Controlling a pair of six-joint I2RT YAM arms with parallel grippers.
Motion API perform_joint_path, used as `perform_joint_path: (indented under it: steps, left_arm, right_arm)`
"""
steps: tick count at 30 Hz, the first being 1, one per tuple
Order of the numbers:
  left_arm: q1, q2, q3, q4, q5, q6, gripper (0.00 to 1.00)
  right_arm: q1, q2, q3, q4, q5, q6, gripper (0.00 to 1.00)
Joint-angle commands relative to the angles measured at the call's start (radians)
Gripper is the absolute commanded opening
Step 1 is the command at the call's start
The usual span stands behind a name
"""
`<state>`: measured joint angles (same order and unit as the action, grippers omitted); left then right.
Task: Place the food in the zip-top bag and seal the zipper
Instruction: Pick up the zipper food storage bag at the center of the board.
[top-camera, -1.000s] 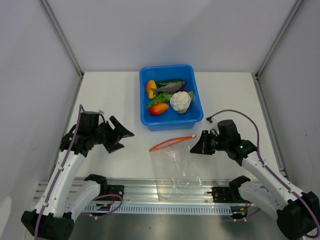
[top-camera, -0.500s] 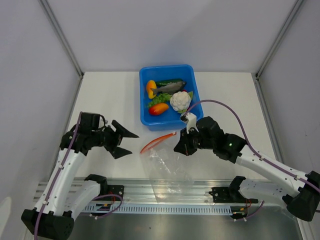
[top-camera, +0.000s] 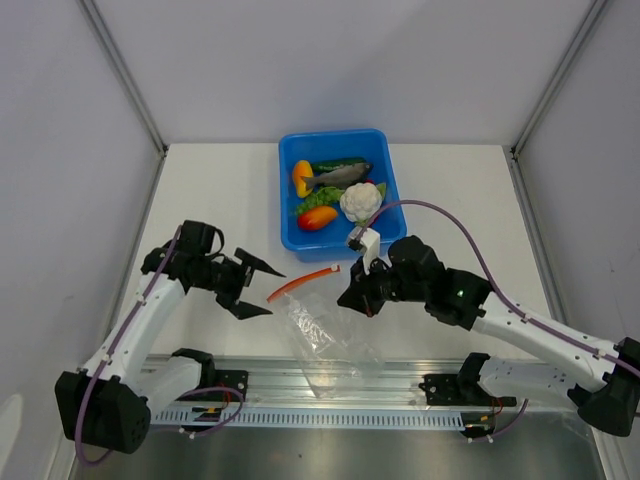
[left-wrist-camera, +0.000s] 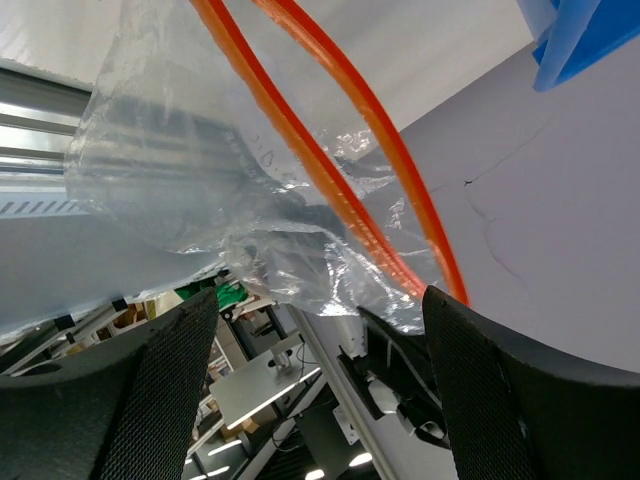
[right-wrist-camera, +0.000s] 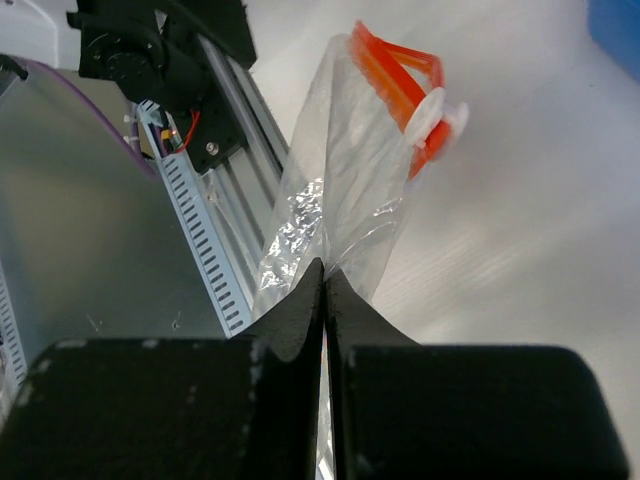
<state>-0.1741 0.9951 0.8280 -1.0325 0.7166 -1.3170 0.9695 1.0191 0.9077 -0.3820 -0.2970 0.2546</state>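
Bagging job at its opening stage: I am working both arms on the zip-top bag, which is hanging crumpled above the table between them, just in front of the blue tub. I am pinching a fold of the clear film with the right gripper. In the right wrist view its fingers are pressed together on the plastic below the mouth, and the film is rising from them to the zipper and its white slider.

I am holding the left gripper with its fingers spread wide and aimed at the free end of the zipper. It is gripping nothing. Its tips are sitting just beside the orange strip, and I cannot tell whether either one is touching it. Through the left wrist camera the two orange tracks are running apart, so I judge the mouth to be unsealed.

None of the food is in the bag. The fish, cauliflower, pepper, green chili and red-orange fruit are all sitting in the tub. Spreading the mouth, loading every piece and running the zipper shut are all waiting to be done.
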Motion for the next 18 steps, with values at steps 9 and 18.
perform_joint_path:
  steps: [9,18]
  left_arm:
    - [-0.021,0.119,0.053,-0.037,0.06,0.032,0.82]
    - [-0.051,0.171,0.051,-0.012,0.055,0.039,0.73]
  right_arm:
    - [0.069,0.006,0.082,-0.001,0.045,-0.086,0.0]
    - [0.095,0.009,0.099,-0.02,0.082,-0.104,0.0]
